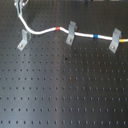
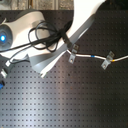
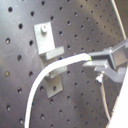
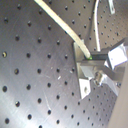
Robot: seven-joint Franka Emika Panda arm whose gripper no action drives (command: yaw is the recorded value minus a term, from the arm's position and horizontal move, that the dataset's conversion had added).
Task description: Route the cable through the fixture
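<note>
End effector [image 3: 102, 62] seems clamped on the cable [image 3: 55, 69] end, just beside the fixture [image 3: 49, 50].

A: Any writing you can read on the cable [image 1: 47, 31], a label or a number?

B: None. It carries only a red band [image 1: 58, 28], a blue band [image 1: 95, 36] and a yellow band, all plain colour with no characters.

A: And the clip brackets?

B: The nearest fixture [image 3: 50, 47] is bare grey metal in the first wrist view, with no stamp or brand. The perforated board [image 1: 65, 90] shows holes only.

A: The arm's white housing [image 2: 30, 25]?

B: It has a blue light [image 2: 4, 36] in the second exterior view but no legible logo or text.
</note>
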